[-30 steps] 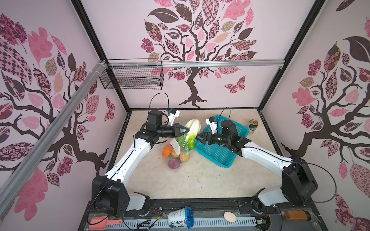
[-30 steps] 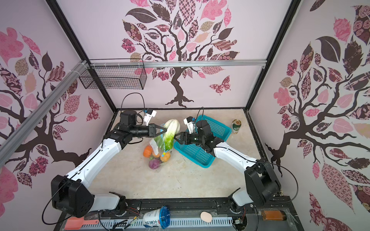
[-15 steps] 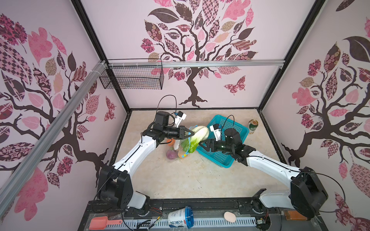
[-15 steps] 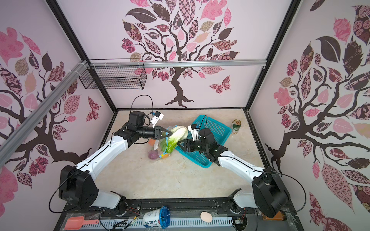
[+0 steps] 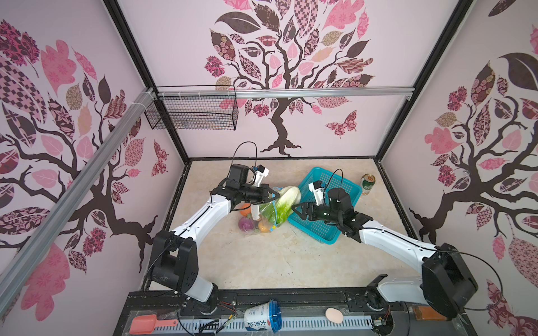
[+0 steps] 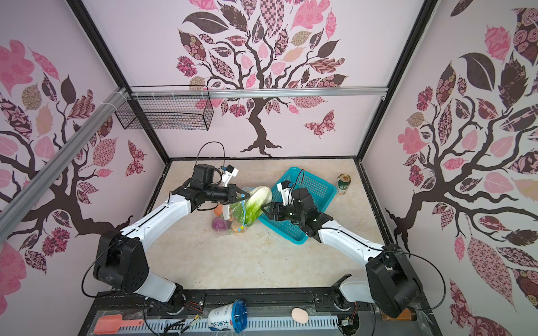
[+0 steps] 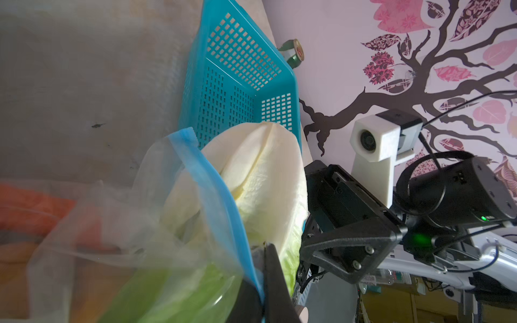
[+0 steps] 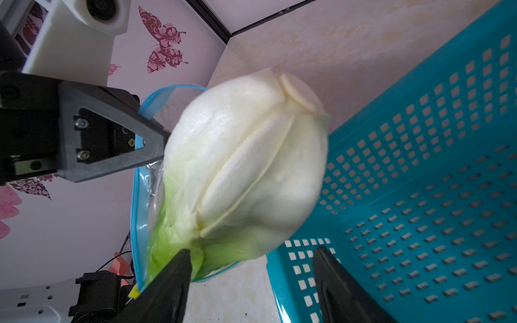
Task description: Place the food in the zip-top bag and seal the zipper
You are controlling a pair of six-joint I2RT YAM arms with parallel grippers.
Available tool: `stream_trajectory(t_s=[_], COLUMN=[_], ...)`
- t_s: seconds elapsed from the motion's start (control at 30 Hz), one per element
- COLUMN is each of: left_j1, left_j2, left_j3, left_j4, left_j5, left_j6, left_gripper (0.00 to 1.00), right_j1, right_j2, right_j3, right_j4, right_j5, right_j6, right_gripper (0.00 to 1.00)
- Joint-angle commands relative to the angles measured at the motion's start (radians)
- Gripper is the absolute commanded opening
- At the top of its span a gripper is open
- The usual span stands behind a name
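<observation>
Cabbage (image 5: pixel 283 200) half inside the zip-top bag (image 5: pixel 266 213), white end at the basket (image 5: pixel 320 229) corner.
Since one second ago it has tipped from upright toward the basket. Left fingers (image 7: pixel 275 279) are clamped on the blue zipper (image 7: pixel 212 190); right fingers (image 8: pixel 170 282) stand apart beside the green end, holding nothing. Bag bottom rests on the surface (image 5: pixel 276 261), with open room toward the front edge.

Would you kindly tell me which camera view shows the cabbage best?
The right wrist view: the cabbage fills it, white base unobstructed, green end inside the zip-top bag. The left wrist view hides part behind the bag's blue zipper; both top views show it small.
</observation>
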Motion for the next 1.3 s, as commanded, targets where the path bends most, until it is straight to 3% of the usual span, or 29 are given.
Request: stream_trajectory(t_s=[0.0, 0.27, 1.0, 1.27], left_j1=[0.017, 0.018, -0.003, -0.011], left_j2=[0.011, 0.007, 0.009, 0.011], left_j3=[-0.035, -0.046, -0.06, -0.061], left_j4=[0.008, 0.007, 0.069, 0.07], left_j5=[-0.024, -0.026, 0.036, 0.038], left_j6=[-0.02, -0.022, -0.052, -0.049], left_gripper=[0.0, 0.0, 0.0, 0.0], right_j1=[-0.011, -0.05, -0.05, -0.046], right_j2=[-0.075, -0.083, 0.251, 0.256], right_j3=[-0.002, -0.053, 0.099, 0.093], right_j4=[-0.021, -0.043, 0.146, 0.171], right_j5=[-0.016, 0.035, -0.053, -0.059], right_j6=[0.009, 0.084, 0.163, 0.168], right_gripper=[0.68, 0.47, 0.34, 0.35])
